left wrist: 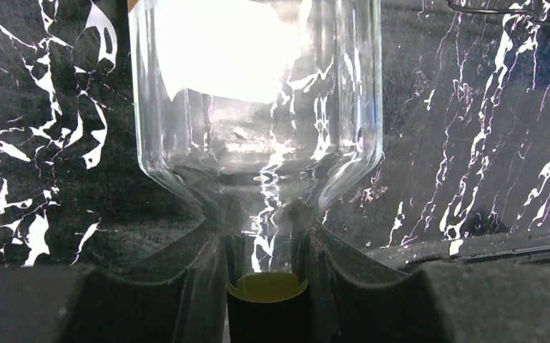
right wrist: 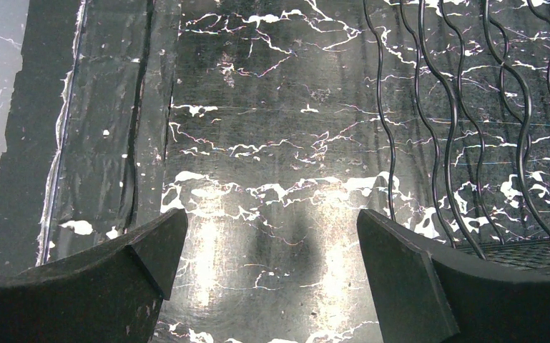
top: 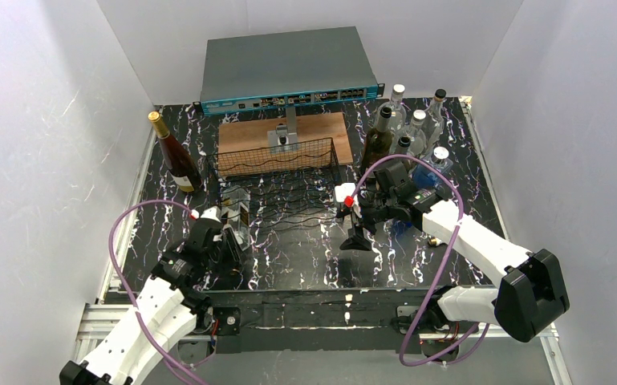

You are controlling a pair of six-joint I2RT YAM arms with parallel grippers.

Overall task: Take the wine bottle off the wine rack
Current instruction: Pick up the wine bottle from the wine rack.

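1. Left gripper [left wrist: 261, 230], bottom centre of the left wrist view: clenched on the neck of the wine bottle [left wrist: 257, 93], just below the shoulder. The dark cap with its gold band sits deeper between the jaws.
2. Wine bottle: clear glass, apparently empty. Its body runs up the frame over the table [left wrist: 57, 214]. In the top view it sits left of centre, at the left edge of the wine rack [top: 277, 158]. Contact with table or wires cannot be determined.
3. Handling, as a judgement: rigid, smooth, breakable, probably light. A neck hold leaves the body overhanging, so expect it to pivot. The shoulder flare would not stop the bottle sliding out of the grip. Keep it clear of the wires.
4. Right gripper [right wrist: 270, 221]: released, jaws wide, nothing between them, over bare table. Rack wires fill the upper right of its view.
5. Farther back in the top view: a wooden board [top: 241, 132] behind the rack, an upright brown bottle [top: 178, 160] at upper left, a bottle group [top: 409, 132] at upper right.
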